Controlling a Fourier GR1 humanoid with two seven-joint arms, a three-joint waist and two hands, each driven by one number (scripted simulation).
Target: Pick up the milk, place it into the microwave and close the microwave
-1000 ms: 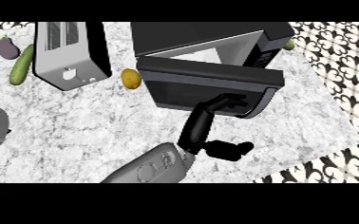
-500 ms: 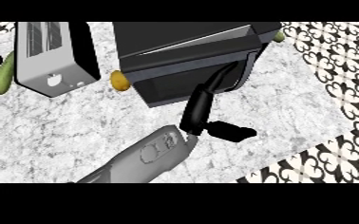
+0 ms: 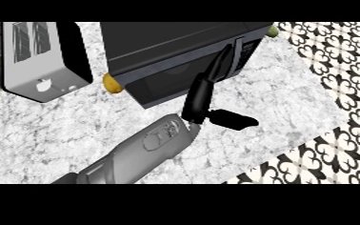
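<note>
- Here, a steep downward view of a white and grey marbled counter (image 3: pixel 281 90), with black-and-white patterned tiles (image 3: pixel 330 71) along its right side.
- A black microwave (image 3: pixel 175 47) sits at top centre, and its door (image 3: pixel 190 78) looks shut or very nearly shut against the body.
- The milk cannot be seen anywhere; whether it is inside the microwave cannot be told.
- One grey forearm (image 3: pixel 134 155) rises from the lower left edge towards the microwave. Which arm it is cannot be read for certain; by its reach it appears to be the left one.
- Its black left hand (image 3: pixel 200 97) is stretched out, fingers (image 3: pixel 224 59) straight and held together, their tips resting on the door close to its right edge. The thumb (image 3: pixel 233 119) sticks out to the right, away from the fingers, touching nothing.
- The other hand does not show.
- A silver toaster (image 3: pixel 42 59) with a black side stands at the upper left, apart from the microwave.
- A small yellow-brown rounded object (image 3: pixel 111 82) lies on the counter just beside the microwave's lower left corner.
- A small greenish object (image 3: pixel 271 32) peeks out at the microwave's upper right corner.
</note>
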